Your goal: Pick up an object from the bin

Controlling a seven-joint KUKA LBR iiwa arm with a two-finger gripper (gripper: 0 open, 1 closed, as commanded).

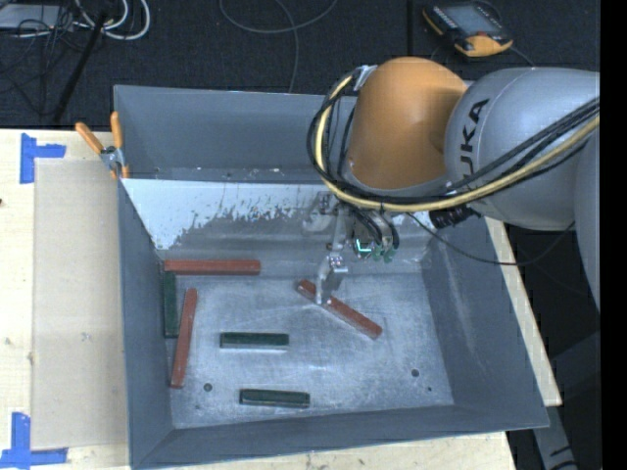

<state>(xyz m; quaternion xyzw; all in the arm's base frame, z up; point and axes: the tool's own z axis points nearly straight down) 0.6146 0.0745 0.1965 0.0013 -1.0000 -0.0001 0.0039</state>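
My gripper (330,284) hangs under the orange cover near the middle of the bin, its fingertips down at the upper left end of a reddish-brown bar (341,309) that lies slanted on the floor. The fingers stand close together at that end of the bar; whether they clasp it I cannot make out. A dark green bar (254,341) lies flat to the lower left of the gripper.
Along the left side lie a reddish-brown bar (212,266) crosswise, another reddish-brown bar (183,337) lengthwise, and a dark green bar (169,304) beside it. One more dark green bar (274,398) rests near the front wall. The arm and its cables cover the bin's back right.
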